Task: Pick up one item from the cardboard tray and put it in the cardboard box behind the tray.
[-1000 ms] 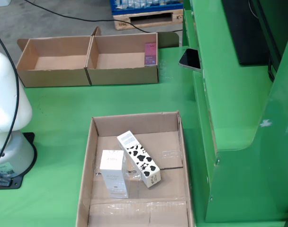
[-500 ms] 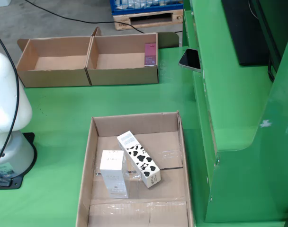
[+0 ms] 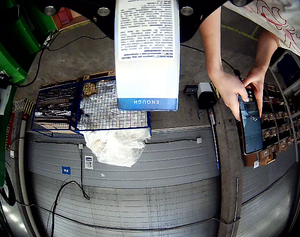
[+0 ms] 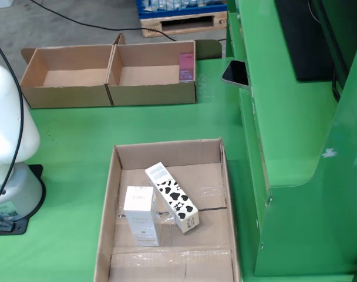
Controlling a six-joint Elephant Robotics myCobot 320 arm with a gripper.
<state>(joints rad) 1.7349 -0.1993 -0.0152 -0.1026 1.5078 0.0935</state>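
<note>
In the view that rides on the gripper, a white carton [image 3: 147, 54] with small print and a blue band reading ENOUGH hangs just below the camera. My gripper [image 3: 147, 12] holds it; the fingers are hidden behind the carton. The still view from above shows the cardboard tray [image 4: 108, 194] with a white box [image 4: 140, 214] and a cow-patterned box [image 4: 172, 197] lying in it. Behind the tray stand two open cardboard boxes, the left one [image 4: 67, 94] empty and the right one [image 4: 152, 94] holding a pink item [image 4: 186, 66]. The gripper is not in this view.
The arm's white base [image 4: 8, 153] stands left of the tray. A phone [image 4: 236, 72] lies on the green ledge at the right. Under the gripper view are a blue wire crate [image 3: 91, 106], a plastic bag [image 3: 118, 145] and a person's hands holding a phone [image 3: 249, 123].
</note>
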